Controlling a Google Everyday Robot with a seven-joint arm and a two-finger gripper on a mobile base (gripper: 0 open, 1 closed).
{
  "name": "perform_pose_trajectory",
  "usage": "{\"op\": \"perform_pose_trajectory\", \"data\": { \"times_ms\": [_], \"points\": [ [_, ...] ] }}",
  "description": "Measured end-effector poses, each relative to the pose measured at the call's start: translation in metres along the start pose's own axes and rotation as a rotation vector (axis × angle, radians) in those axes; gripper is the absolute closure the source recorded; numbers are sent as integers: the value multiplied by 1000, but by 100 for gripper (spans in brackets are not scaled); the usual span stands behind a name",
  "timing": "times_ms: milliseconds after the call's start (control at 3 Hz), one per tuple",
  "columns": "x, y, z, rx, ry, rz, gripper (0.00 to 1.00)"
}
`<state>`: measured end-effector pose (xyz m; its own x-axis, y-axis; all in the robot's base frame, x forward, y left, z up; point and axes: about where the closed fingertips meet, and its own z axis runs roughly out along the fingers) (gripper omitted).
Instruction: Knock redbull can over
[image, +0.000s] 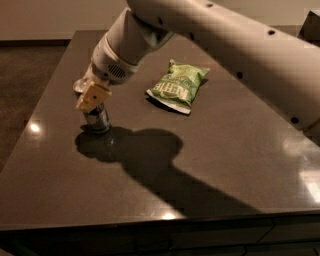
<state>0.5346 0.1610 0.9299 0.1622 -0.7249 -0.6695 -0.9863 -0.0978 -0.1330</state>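
The redbull can (98, 120) stands on the dark table (210, 160) at the left side. Its dark lower body shows, and its top is partly hidden behind the gripper. My gripper (92, 95), with a tan tip, is right over the can's upper part and touches or nearly touches it. A silvery piece (80, 85) shows at the gripper's left edge. It belongs to the can. The white arm (215, 40) reaches in from the upper right.
A green chip bag (177, 86) lies flat to the right of the can, toward the table's back. The table's left edge (40, 120) is close to the can. The arm's shadow (150, 160) falls across the table's middle.
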Motion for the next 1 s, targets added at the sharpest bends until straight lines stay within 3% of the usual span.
{"op": "perform_pose_trajectory", "data": {
  "times_ms": [333,1000],
  "points": [
    [8,0,-24,-25,69,16,97],
    [45,14,-73,-14,350,25,100]
  ]
}}
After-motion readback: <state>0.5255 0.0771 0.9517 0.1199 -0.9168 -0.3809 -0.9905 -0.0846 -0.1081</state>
